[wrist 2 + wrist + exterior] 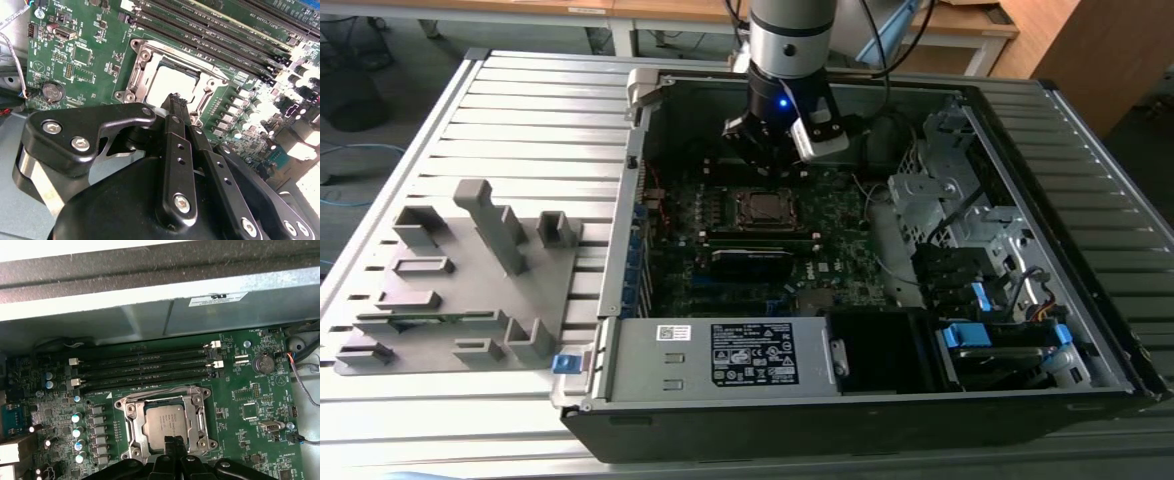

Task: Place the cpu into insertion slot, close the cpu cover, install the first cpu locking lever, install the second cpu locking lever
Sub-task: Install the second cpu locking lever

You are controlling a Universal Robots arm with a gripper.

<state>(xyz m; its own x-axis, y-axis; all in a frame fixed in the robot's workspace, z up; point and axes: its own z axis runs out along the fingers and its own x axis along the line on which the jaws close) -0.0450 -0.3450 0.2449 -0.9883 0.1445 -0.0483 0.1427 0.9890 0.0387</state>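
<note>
Inside the open computer case (1067, 330), my tool (175, 441), fingers pressed together, hovers over the socket; the cpu (163, 421) sits in the insertion slot (131, 430), apparently awaiting latching.

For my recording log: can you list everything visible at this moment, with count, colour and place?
computer case: one, black and silver, open on the slatted table
slatted table: one, grey, under everything
fixture block: one, grey, on the table at the exterior view's left of the case
motherboard: one, green, inside the case
insertion slot: one, silvery rim, mid-board beside the memory slots
cpu: one, silver-grey, seated in the insertion slot
cpu cover: one, silvery frame, down around the cpu
memory slots: four, black, long, beside the socket
power supply: one, grey, labelled, near edge of the case
gripper: one, black, fingers together, tip just over the cpu's edge
</note>
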